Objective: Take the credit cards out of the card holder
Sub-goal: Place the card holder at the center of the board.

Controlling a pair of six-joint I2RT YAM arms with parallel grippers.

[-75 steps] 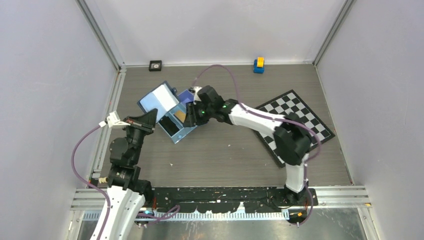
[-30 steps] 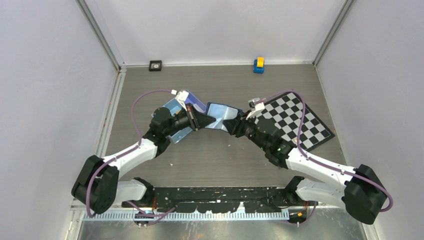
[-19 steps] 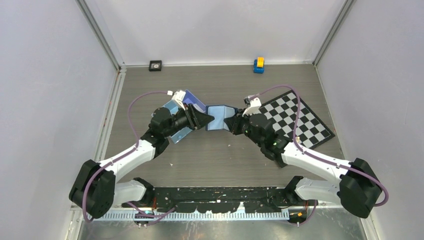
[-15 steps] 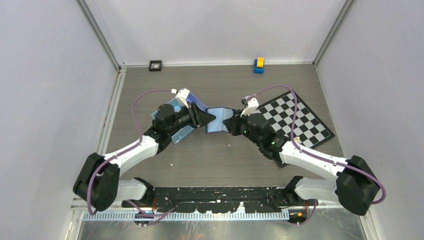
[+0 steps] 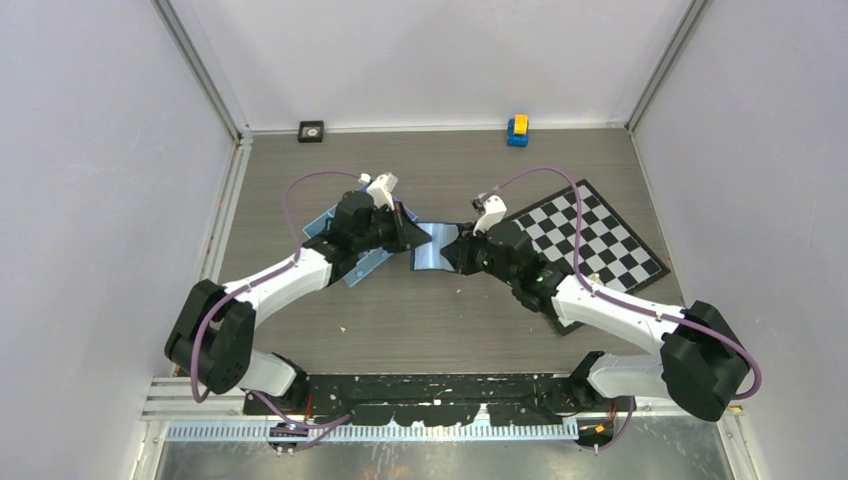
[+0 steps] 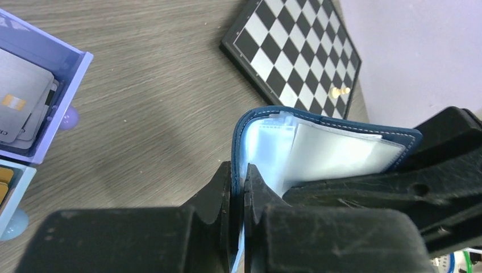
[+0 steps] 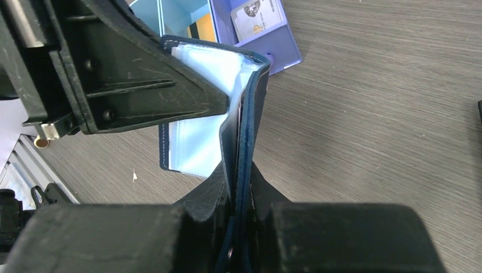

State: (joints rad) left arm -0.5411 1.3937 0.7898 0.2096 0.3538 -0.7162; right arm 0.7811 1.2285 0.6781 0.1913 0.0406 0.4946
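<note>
The card holder (image 5: 428, 256) hangs open like a book above the table's middle, navy outside with pale clear sleeves inside (image 6: 318, 149). My left gripper (image 5: 411, 240) is shut on its left flap (image 6: 239, 170). My right gripper (image 5: 451, 250) is shut on the opposite cover (image 7: 239, 177), with the folded navy layers pinched between its fingers. Whether the sleeves hold credit cards I cannot tell. Silver credit cards (image 6: 20, 102) lie in the tray's purple compartment (image 7: 258, 12), and an orange-gold card (image 7: 205, 27) lies in the compartment beside it.
The light-blue tray (image 5: 368, 263) sits under and behind my left gripper. A chessboard (image 5: 590, 245) lies to the right with a small white pawn (image 6: 341, 91) on it. A yellow-and-blue block (image 5: 517, 130) and a small black square (image 5: 311, 130) sit at the back wall.
My left gripper opened briefly, turned, and closed again on the holder's left flap. My right gripper tightened on the other cover. The holder shifted to the right.
</note>
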